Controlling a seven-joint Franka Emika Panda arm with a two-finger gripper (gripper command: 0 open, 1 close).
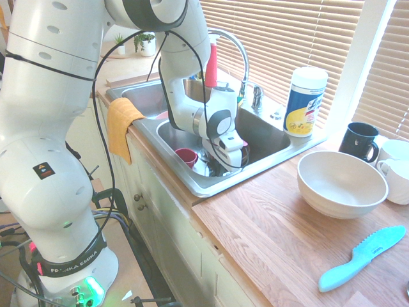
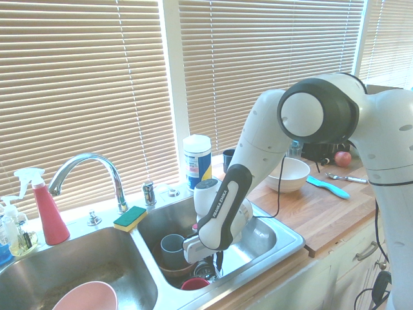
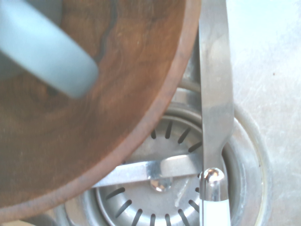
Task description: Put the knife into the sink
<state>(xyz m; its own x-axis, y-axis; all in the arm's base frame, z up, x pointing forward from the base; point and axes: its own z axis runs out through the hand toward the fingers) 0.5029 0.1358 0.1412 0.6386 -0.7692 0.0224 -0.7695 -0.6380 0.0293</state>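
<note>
The white arm's gripper [image 2: 216, 263] hangs low inside the right basin of the stainless steel double-basin sink [image 2: 287, 242], its fingers closed, apparently on the slim silver-bladed knife [image 3: 215, 94], though the grip itself is hidden outside. In the wrist view the blade runs over the slotted drain strainer [image 3: 160, 197], beside a brown wooden bowl [image 3: 84, 108]. The knife looks light, stiff and slick; the handle end is the safer hold.

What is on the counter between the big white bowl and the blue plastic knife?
Nothing. In the first exterior view, only bare wooden counter lies between the white bowl and the teal plastic knife.
</note>
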